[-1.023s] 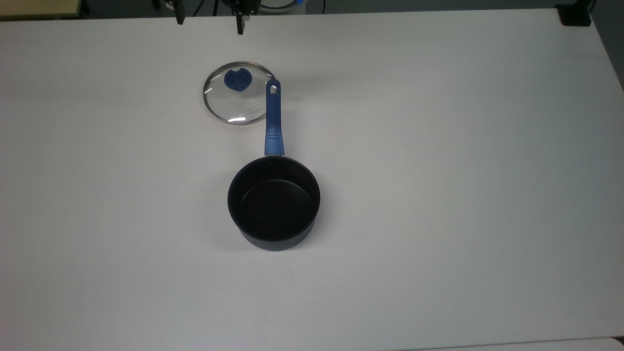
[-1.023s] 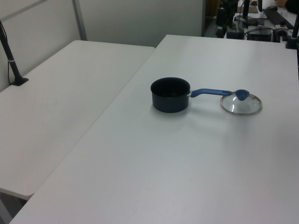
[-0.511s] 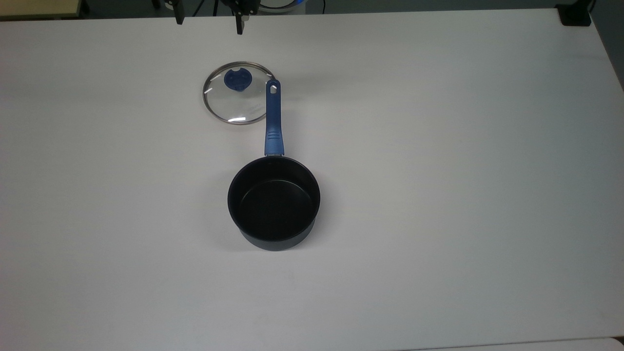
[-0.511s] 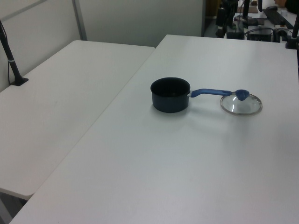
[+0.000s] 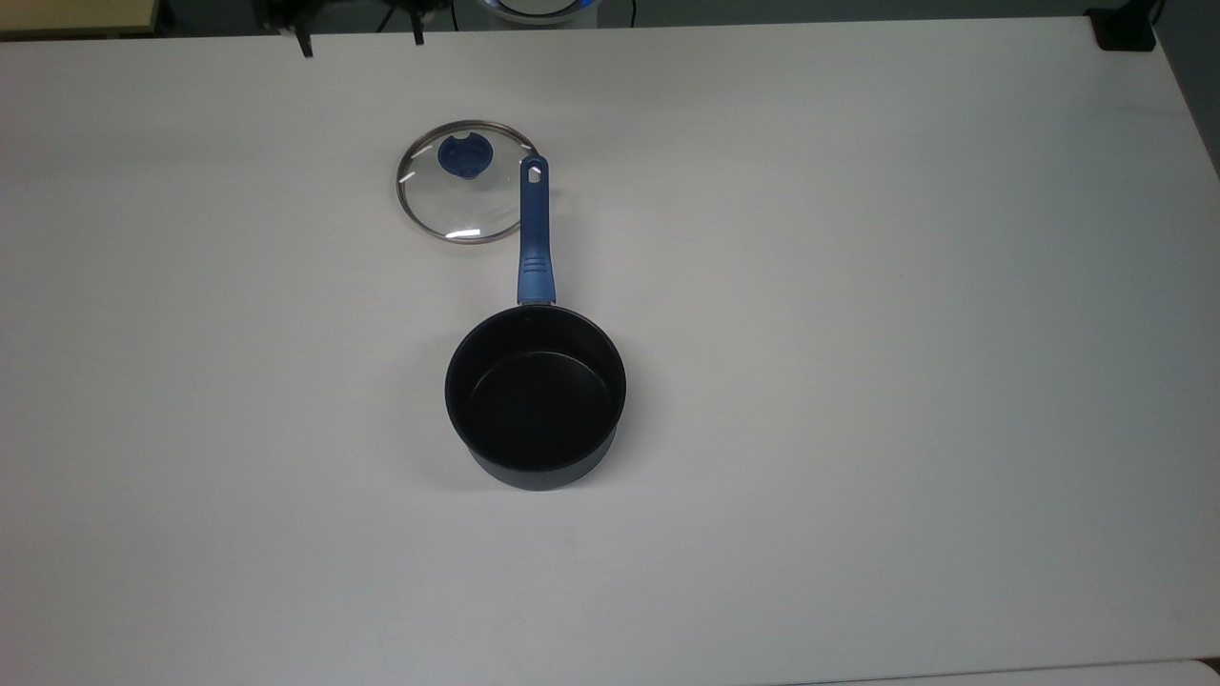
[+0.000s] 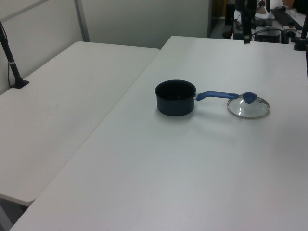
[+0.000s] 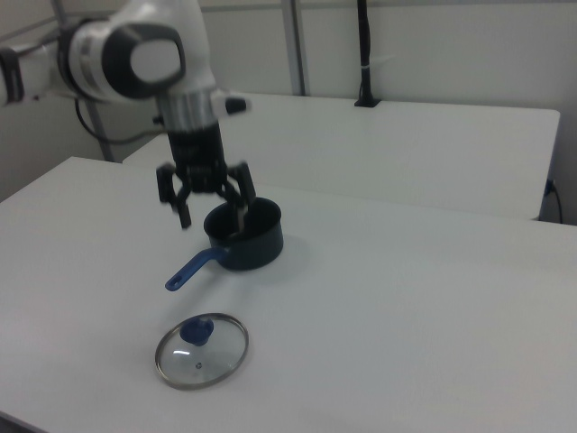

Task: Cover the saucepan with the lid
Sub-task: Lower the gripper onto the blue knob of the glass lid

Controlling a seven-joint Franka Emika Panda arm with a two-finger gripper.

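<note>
Resting flat on the white table (image 7: 433, 307), the lid (image 7: 201, 351) lies nearest in the right view, just clear of the pan (image 7: 245, 235) handle's tip. Above, the pincer (image 7: 213, 209) hangs wide, empty. It should descend squarely over the blue knob (image 7: 198, 332).

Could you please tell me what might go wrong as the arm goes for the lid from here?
1. The lid lies flat with its rim close to the handle of the saucepan; reaching for the knob could nudge the handle and shift the pan.
2. The knob is small and the end effector is open and not yet over it, so a slightly off descent could strike the glass.
</note>
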